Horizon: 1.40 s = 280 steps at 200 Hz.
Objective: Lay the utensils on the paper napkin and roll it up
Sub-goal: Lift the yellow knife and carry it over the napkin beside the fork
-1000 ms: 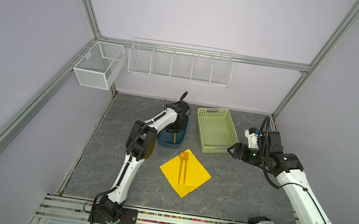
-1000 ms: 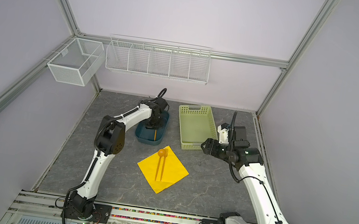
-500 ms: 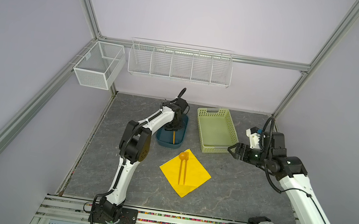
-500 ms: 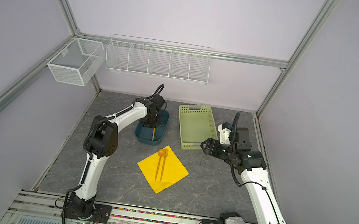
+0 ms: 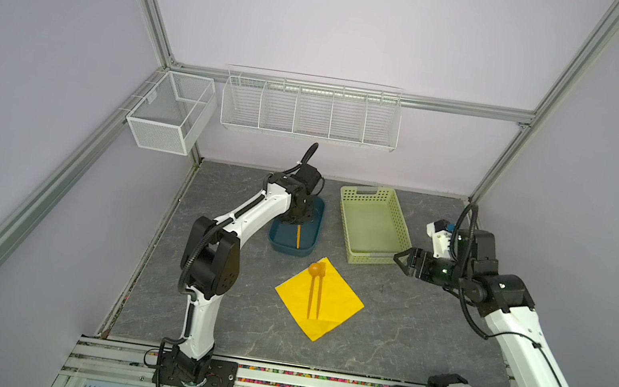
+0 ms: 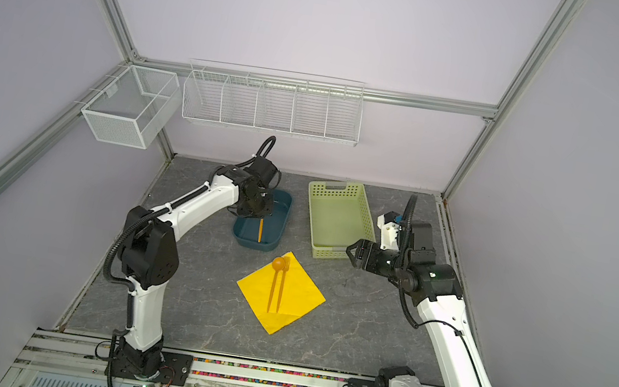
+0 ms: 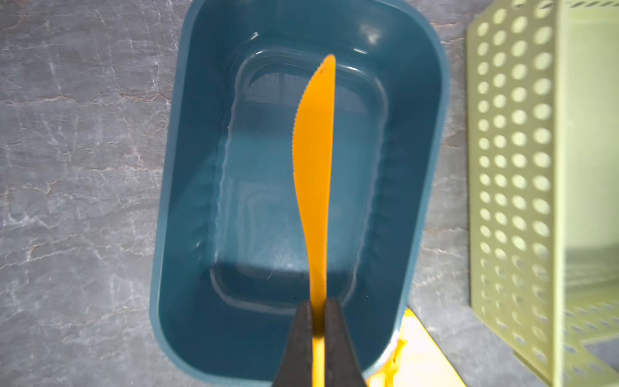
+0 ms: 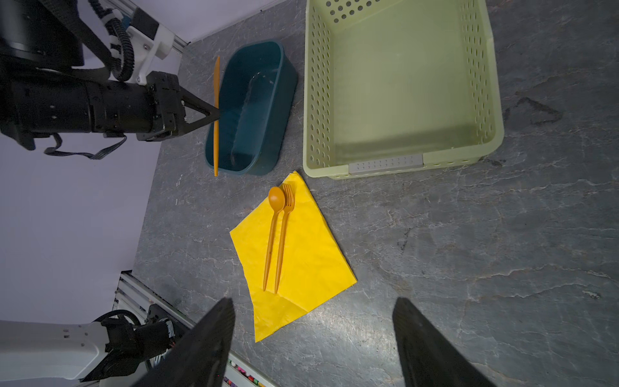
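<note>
My left gripper (image 7: 317, 305) is shut on the handle of the orange-yellow knife (image 7: 315, 167). It holds the knife level above the dark blue tub (image 7: 187, 201); both top views show the knife (image 5: 298, 237) over the tub. The yellow paper napkin (image 5: 336, 308) lies flat as a diamond in the middle of the table. On it the spoon (image 8: 273, 228) and fork (image 8: 284, 228) lie side by side, heads toward the tub. My right gripper (image 5: 398, 259) hangs open and empty to the right of the napkin, by the near corner of the green basket.
A pale green perforated basket (image 5: 373, 260) stands at the back right, next to the blue tub (image 5: 318, 221). Two white wire baskets (image 5: 312, 111) hang on the back and left walls. The arms' base rail (image 5: 270, 378) runs along the front edge.
The left arm's elbow has drawn back toward its base, and its gripper has lifted slightly over the tub with the knife. The right arm has hardly moved.
</note>
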Tool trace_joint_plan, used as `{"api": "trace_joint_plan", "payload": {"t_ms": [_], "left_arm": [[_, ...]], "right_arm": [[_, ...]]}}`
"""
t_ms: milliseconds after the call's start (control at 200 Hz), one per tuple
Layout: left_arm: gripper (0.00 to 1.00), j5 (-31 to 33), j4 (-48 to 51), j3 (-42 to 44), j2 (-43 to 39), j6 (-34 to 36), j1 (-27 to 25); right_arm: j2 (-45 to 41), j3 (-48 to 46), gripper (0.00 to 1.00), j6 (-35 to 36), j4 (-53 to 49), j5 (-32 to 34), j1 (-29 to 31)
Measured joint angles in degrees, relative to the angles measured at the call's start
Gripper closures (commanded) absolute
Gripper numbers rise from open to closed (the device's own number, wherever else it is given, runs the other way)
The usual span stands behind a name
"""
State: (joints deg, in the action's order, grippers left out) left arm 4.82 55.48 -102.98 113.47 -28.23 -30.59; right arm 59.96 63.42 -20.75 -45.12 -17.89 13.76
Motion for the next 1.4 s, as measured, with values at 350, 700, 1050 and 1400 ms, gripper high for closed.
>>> {"api": "trace_joint_plan", "payload": {"t_ms": [350,700,1050,1400], "left_arm": [[1.00,-1.42,-1.84,8.87,-10.16,-3.26,-5.84],[1.00,-3.34,-7.41,21.99,-15.45,-8.66,-13.86],[1.00,-3.19,-13.73,26.82,-14.23,-15.10,-22.51],[1.00,-2.25,-17.20,27.47,-9.16,-19.08,-24.13]], "right_arm": [[-1.64,-1.53,0.21,1.09,0.09,0.07,0.00],[-2.82,-3.08,0.20,3.45,0.22,0.70,-0.92],[-3.39,-3.10,0.19,5.86,0.22,1.55,-3.19],[-3.41,-3.63,0.19,6.67,0.46,1.57,-3.54]]}}
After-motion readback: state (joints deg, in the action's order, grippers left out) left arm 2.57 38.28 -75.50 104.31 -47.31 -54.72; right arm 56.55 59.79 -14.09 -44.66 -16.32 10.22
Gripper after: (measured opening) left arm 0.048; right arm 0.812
